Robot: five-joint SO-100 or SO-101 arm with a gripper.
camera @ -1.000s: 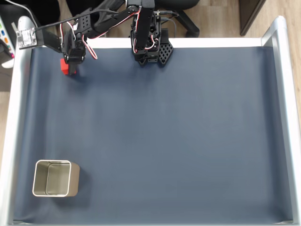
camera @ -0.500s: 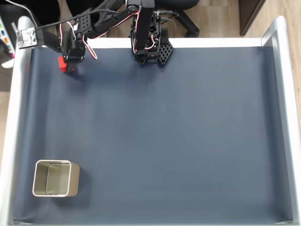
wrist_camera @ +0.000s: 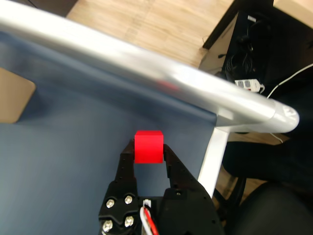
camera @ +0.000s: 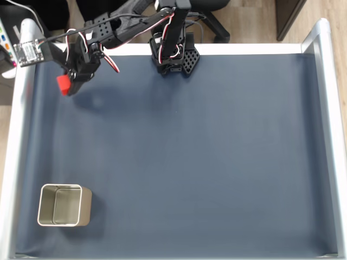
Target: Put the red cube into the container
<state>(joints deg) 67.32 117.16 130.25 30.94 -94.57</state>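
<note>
Red and plain on every face, the cube sits pinched between the two black fingertips of the gripper, one jaw pressed to each side. In the wrist view its top face and the face toward the camera show clean, square edges and no markings, and it juts a little past the fingertips.

Compared with half a second ago, the cube has shifted in the fixed view: it now appears lower and further left, clear of the mat's top edge, and the arm's shadow on the blue mat has spread apart from it. I take that to mean the cube has been lifted off the mat and the carry has begun. The grasp looks settled, so picking up seems done.

What is left is the long part. The metal tin stands open-mouthed at the mat's lower left corner in the fixed view, well apart from the gripper, almost straight down that side beside the silver table rail.
</note>
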